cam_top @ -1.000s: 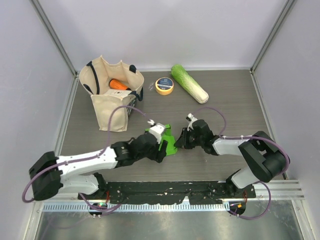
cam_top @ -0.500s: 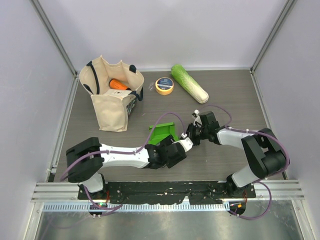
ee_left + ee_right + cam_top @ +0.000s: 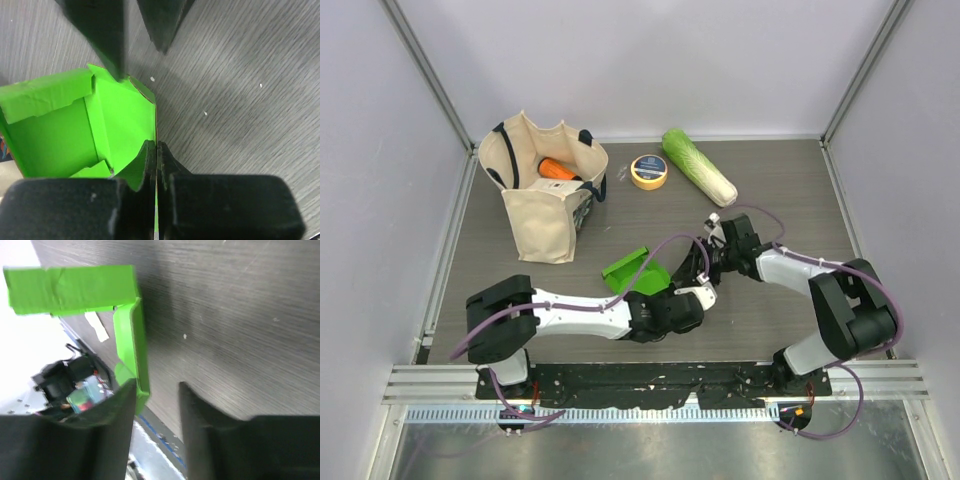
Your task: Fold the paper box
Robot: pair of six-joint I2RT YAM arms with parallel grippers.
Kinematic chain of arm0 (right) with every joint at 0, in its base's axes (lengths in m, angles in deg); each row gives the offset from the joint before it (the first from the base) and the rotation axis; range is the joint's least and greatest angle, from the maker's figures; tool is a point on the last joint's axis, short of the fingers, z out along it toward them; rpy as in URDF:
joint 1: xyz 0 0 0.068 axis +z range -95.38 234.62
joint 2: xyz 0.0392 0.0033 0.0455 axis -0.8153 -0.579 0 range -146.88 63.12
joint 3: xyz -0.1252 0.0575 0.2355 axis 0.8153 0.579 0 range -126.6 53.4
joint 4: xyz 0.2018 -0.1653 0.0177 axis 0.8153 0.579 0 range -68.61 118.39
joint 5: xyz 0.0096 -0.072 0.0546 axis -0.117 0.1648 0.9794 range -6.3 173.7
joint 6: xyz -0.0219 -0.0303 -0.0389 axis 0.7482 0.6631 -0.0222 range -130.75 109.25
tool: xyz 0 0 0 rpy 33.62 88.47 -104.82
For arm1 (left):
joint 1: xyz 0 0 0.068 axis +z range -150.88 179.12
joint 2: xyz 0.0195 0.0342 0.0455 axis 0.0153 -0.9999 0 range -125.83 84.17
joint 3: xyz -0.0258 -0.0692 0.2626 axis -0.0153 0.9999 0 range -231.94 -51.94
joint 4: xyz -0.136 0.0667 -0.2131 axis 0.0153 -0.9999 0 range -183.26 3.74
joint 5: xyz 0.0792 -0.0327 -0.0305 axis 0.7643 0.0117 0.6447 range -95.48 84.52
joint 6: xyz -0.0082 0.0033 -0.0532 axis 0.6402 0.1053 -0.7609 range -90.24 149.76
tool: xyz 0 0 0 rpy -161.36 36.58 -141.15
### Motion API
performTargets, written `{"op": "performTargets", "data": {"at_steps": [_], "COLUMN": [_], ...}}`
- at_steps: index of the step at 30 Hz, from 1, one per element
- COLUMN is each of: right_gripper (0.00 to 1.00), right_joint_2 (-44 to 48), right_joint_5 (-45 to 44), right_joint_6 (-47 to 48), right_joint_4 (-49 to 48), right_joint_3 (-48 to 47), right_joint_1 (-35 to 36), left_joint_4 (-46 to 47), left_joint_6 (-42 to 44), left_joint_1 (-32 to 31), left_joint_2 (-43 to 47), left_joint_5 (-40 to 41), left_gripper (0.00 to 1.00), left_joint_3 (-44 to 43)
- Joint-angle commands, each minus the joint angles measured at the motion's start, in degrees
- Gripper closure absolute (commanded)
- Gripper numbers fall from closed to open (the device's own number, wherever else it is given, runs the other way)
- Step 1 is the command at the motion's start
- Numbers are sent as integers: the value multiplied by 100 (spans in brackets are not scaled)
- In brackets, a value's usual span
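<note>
— Left claw [image 3: 156, 155]: what has it got?
— It's pinched tight on one thin wall of the box [image 3: 60, 135], with the card squeezed in the grip.
— And where is the box?
— Near the middle of the counter [image 3: 790, 190]. It lies open, its hollow towards the left wrist camera and one flap [image 3: 70, 290] sticking out flat.
— Right claw [image 3: 157, 390]?
— Parted a little, nothing in it. It sits just right of the box. From the left wrist, one finger [image 3: 107, 45] seems to touch the box's corner, and the other is over bare counter.
— So which way does the box lie from it?
— Toward the robot's left. Its long side seems to run roughly left to right, though the left arm hides part of it from above.
— Which arm is nearer?
— The left is already on it. I'd guess it steadies the box while the right works leftward onto that loose flap.
</note>
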Motion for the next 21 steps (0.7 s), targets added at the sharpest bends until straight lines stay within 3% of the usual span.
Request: {"op": "performTargets", "data": {"at_steps": [1,6,10,13,17,21], "right_gripper": [43,35,33,33,36,36], "right_joint_2": [768,1700,2010,2018,2492,3221], "right_joint_5": [-1055,-3933,-5268,-4919,-3479,-2887], "right_joint_6": [854,1358,1762,1833,1842,1982], "right_joint_4": [948,2019,2592,2795,2024,1337], "right_joint_3": [-655,-1147,-1446,-1290,-385,301], "right_joint_1": [-222,-547,-592,-592,-557,161], "left_joint_4": [-418,-1470,-2606,-3074,-2731,-3440], "left_joint_6": [-326,-1380,-3382,-4711,-5854,-6977], "left_joint_1": [9,281,948,1790,2197,2382], "left_joint_2": [273,317,334,334,282,-201], "left_joint_5": [11,-244,-296,-909,-1588,-1571], "left_gripper": [100,100,100,100,100,100], "left_joint_3": [-512,-1355,-2391,-2701,-2798,-3245]}}
